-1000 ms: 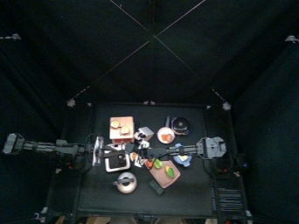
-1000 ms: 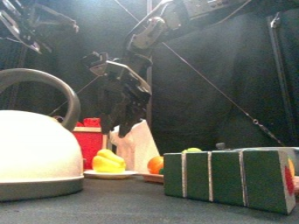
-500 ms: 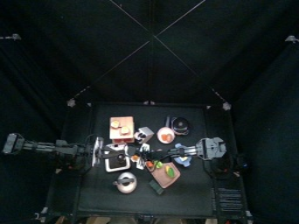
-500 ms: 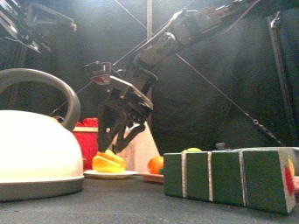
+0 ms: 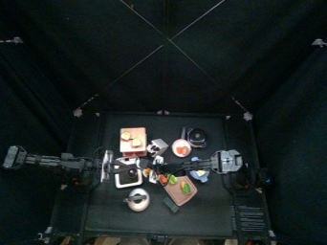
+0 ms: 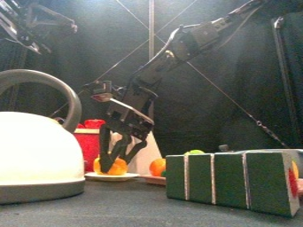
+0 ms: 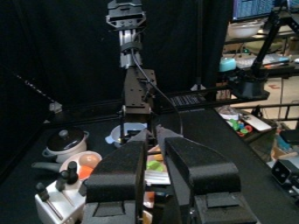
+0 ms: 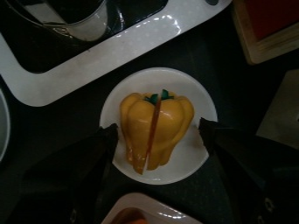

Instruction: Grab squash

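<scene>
Nearest to the front camera sit a white kettle (image 6: 34,146) on the left and a row of green blocks (image 6: 235,182) on the right. Behind them, mid-table, the yellow squash (image 8: 155,129) lies on a small white plate (image 8: 117,101), with an orange (image 6: 157,166) just to its right. Right gripper (image 6: 116,152) is down over the plate, jaws open and straddling the squash, one on each side; from the right wrist view neither jaw looks to be pressing it. Step in hand, as I judge it: final approach, grasp not yet made. Next move calls for closing the jaws squarely on the squash body, then lifting straight up off the plate, clear of the white tray (image 8: 140,44) beside it. Left gripper (image 7: 146,179) rests at the table's left, jaws slightly apart, holding nothing.
</scene>
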Controlling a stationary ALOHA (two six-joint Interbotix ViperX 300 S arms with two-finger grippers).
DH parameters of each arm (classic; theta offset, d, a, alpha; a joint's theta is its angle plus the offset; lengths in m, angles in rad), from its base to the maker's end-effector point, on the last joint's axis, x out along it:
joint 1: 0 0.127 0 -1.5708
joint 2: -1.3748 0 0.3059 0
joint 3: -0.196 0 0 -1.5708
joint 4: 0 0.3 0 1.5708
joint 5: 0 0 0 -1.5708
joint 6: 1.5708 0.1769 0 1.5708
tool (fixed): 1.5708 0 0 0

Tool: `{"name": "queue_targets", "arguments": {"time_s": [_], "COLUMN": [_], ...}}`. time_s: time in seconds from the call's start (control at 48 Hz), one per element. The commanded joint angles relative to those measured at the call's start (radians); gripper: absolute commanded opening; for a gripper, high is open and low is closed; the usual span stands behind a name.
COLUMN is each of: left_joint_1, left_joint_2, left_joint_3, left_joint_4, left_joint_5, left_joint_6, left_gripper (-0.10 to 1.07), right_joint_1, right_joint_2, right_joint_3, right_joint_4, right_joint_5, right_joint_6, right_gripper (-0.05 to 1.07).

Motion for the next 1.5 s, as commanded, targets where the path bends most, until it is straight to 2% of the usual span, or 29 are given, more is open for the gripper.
{"name": "queue_targets", "arguments": {"time_s": [0.0, 0.292, 0.542, 0.604, 1.042, 1.479], "left_joint_1": [0.002, 0.003, 0.005, 0.005, 0.005, 0.005], "left_joint_2": [0.002, 0.002, 0.002, 0.002, 0.002, 0.002], "left_joint_3": [-0.012, -0.012, -0.011, -0.011, -0.008, -0.011], "left_joint_4": [0.0, 0.002, 0.002, 0.002, 0.003, 0.0], "left_joint_5": [-0.009, -0.009, -0.009, -0.009, -0.009, -0.011], "left_joint_6": [0.0, 0.0, 0.0, 0.0, 0.0, 0.0], "left_gripper": [0.6, 0.6, 0.6, 0.6, 0.6, 0.6], "right_joint_1": [-0.008, -0.008, -0.008, -0.006, 0.028, 0.035], "right_joint_2": [-0.026, -0.023, -0.021, -0.023, -0.097, -0.101], "right_joint_3": [-0.009, -0.011, -0.011, -0.011, -0.012, -0.012], "right_joint_4": [-0.005, -0.009, -0.005, -0.005, -0.003, 0.009], "right_joint_5": [-0.014, -0.017, -0.014, -0.012, 0.012, 0.012], "right_joint_6": [0.0, 0.002, 0.0, 0.0, 0.0, 0.002], "right_gripper": [1.01, 0.99, 0.75, 0.72, 0.72, 0.72]}}
